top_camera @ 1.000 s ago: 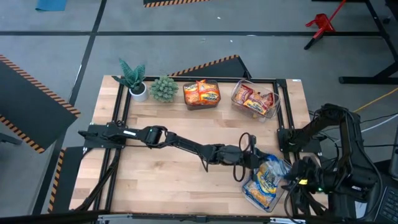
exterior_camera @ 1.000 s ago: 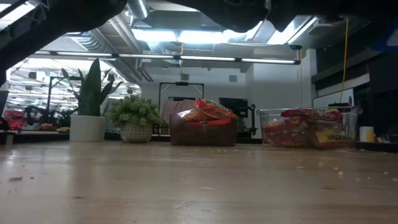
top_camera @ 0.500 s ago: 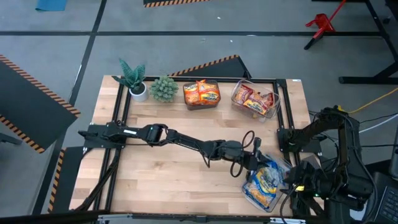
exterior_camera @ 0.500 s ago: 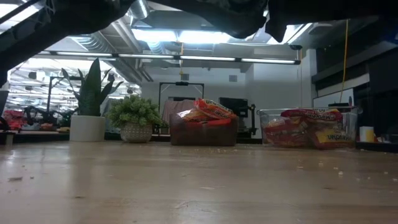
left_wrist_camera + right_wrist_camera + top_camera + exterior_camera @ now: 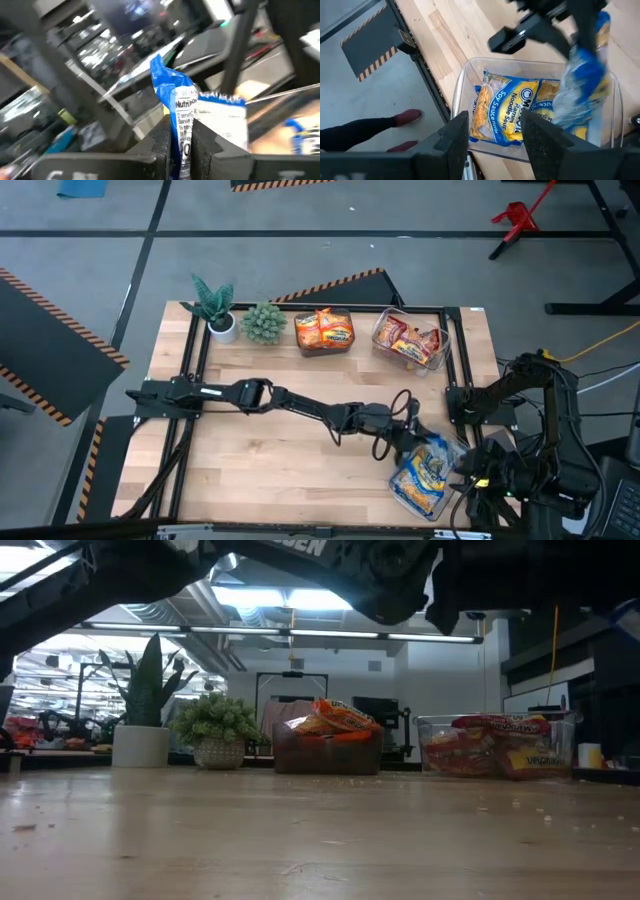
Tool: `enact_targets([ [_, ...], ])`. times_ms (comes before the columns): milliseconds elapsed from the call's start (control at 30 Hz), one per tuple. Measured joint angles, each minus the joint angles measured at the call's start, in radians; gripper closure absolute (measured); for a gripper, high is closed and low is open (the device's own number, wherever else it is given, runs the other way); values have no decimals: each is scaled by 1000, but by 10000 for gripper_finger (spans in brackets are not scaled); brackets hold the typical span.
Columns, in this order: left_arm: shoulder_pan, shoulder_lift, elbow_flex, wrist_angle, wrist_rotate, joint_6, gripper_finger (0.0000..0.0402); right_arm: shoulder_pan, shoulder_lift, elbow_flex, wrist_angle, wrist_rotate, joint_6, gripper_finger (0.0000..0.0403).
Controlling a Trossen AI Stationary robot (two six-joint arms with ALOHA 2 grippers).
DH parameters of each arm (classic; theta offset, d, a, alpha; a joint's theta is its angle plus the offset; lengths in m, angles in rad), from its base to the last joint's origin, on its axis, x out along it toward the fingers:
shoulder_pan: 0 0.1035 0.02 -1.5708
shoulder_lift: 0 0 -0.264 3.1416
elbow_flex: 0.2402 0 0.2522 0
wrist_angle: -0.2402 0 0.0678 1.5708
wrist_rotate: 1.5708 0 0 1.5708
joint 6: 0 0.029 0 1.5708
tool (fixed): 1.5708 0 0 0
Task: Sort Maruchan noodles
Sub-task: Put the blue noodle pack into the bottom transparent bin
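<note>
grey floor (image 5: 400,255), ceiling strip lights (image 5: 290,635)

two dark jointed arms with looped black cables; white lettering on one.

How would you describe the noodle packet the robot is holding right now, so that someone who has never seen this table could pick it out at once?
Find the clear bin at the table's near right corner, filled with blue packets. Just above it, the left gripper pinches one blue-and-white packet on edge. Unlike its neighbours lying flat in the bin, this one hangs in the air between the fingers.
</note>
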Motion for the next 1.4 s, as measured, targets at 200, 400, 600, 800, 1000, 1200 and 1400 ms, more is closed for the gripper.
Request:
enact_targets([
  [200,-4,13,0,7,115,56,359,0,0,0,1,13,1,238],
  [400,25,13,1,160,231,82,320,0,-1,0,0,14,1,238],
  [600,11,14,0,44,255,56,266,0,-1,0,0,14,1,238],
  [800,-10,14,0,29,244,72,234,0,0,0,0,37,1,238],
  [1000,-60,14,0,26,213,70,231,0,14,-108,5,-44,84,238],
  [1200,-113,12,1,-16,29,53,231,0,26,-311,189,-119,190,238],
  [1400,-183,13,0,-44,-134,48,231,0,26,-388,380,-106,152,238],
])
